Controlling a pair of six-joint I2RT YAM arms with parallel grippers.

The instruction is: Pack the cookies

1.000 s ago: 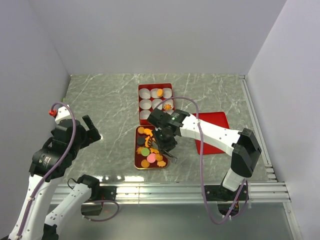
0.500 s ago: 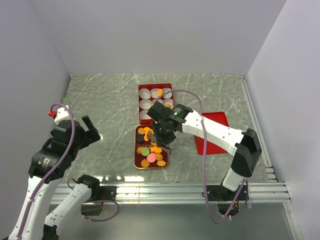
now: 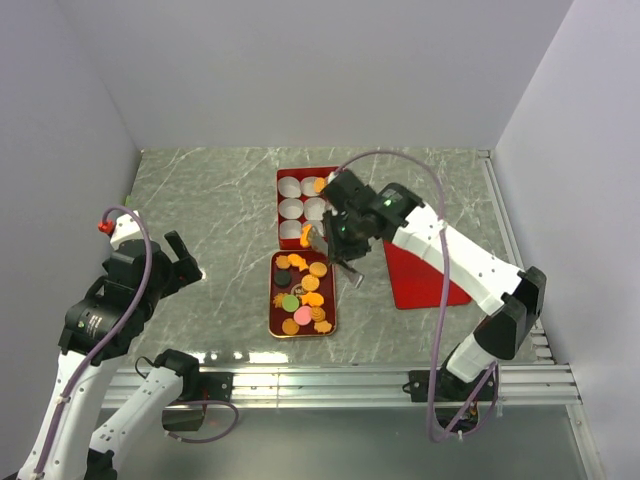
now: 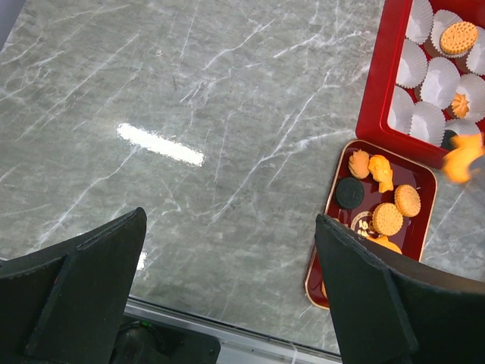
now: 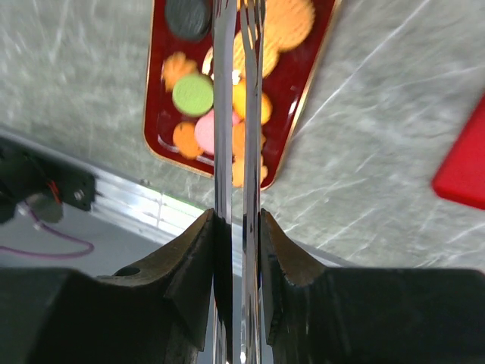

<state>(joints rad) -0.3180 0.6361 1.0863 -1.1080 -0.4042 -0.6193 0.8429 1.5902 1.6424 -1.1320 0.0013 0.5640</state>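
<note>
Your right fingers clamp thin tweezers, an orange cookie pinched at the tips; your left fingers spread wide.

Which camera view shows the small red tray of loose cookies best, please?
Top external: the whole cookie tray lies unobstructed. Left wrist hides its lower part behind a finger; right wrist shows it blurred, split by the tweezers.

The left arm and right arm are white shells between black joint housings, each trailed by a looping mauve cable, the left bearing a small red cap, perhaps a connector, and broad matte-black wedge fingers.
</note>
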